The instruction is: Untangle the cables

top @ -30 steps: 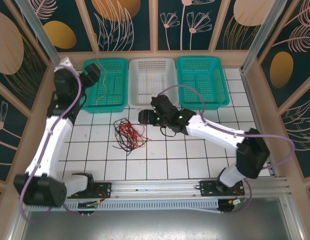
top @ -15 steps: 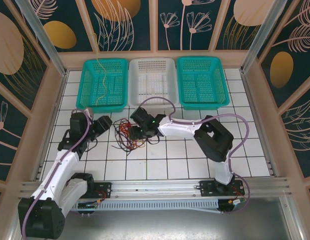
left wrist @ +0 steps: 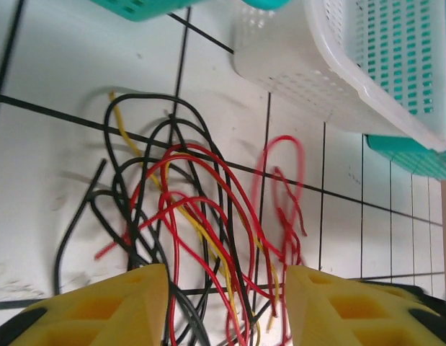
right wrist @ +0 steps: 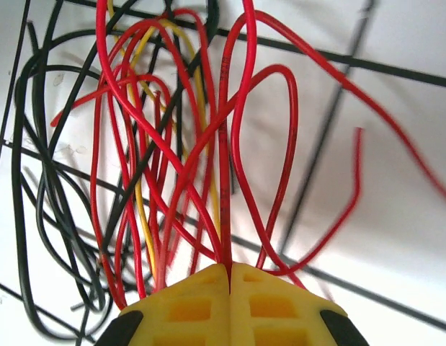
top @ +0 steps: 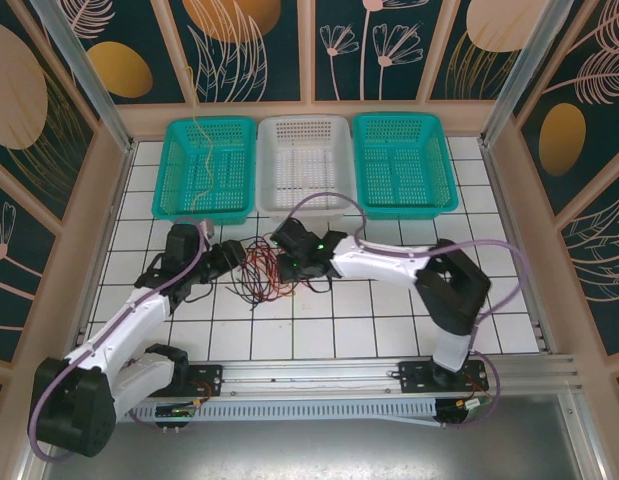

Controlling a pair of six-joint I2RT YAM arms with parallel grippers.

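On the white tiled bench [top: 389, 320] in the overhead view, the tangle of thin red, black and yellow cables [top: 261, 270] lies just in front of the white perforated plastic basket [top: 307, 150]. Both arms have moved in on it within the last second. The left tool [top: 232, 255] has swung down from the left-hand teal plastic basket [top: 174, 165], where one thin yellow wire [top: 201, 160] lies, and the right tool [top: 287, 264] has come in from the right. With one tool on each flank of the knot, they look ready to draw a strand free. In the left wrist view the left tool [left wrist: 223, 303] stands apart, with black, red and yellow loops lying between its yellow fingers [left wrist: 100, 306] and nothing pinched yet. In the right wrist view the right tool [right wrist: 230, 288] has snapped together, clamped on a red strand [right wrist: 223, 202] running into its seam.
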